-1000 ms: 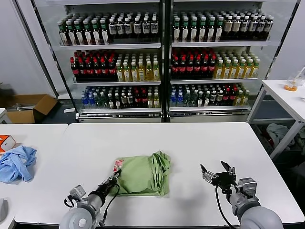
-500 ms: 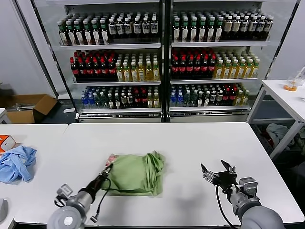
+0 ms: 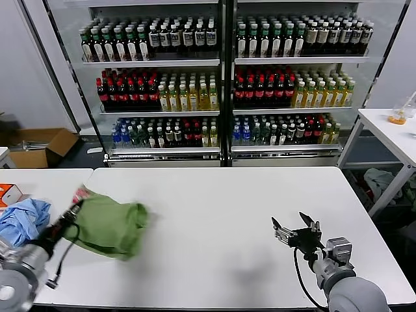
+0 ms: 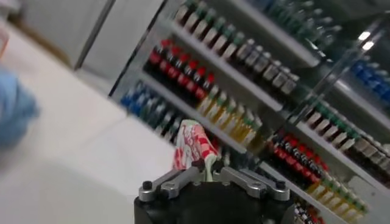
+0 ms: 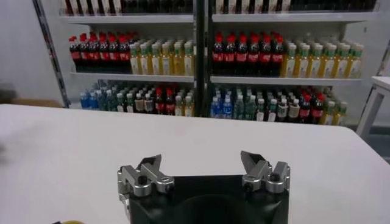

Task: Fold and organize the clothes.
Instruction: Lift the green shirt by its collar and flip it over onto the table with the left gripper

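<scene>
The folded light green shirt (image 3: pixel 107 224) hangs bunched at the left side of the white table (image 3: pixel 221 214), its pink-and-white printed patch (image 3: pixel 80 193) at the upper left corner. My left gripper (image 3: pixel 75 207) is shut on that corner; in the left wrist view its jaws pinch the patch (image 4: pixel 190 143) at the gripper (image 4: pixel 205 165). My right gripper (image 3: pixel 296 227) stands open low over the table's right front, nothing between its fingers, also open in the right wrist view at the gripper (image 5: pixel 204 167).
A light blue cloth (image 3: pixel 23 221) lies on the neighbouring table at the left, close to the shirt, with an orange box (image 3: pixel 8 194) behind it. Drink coolers (image 3: pixel 221 78) line the back. Another table (image 3: pixel 393 130) stands at the right.
My left gripper has carried the green shirt from the table's middle to its left side, near the blue cloth. The right gripper has stayed put.
</scene>
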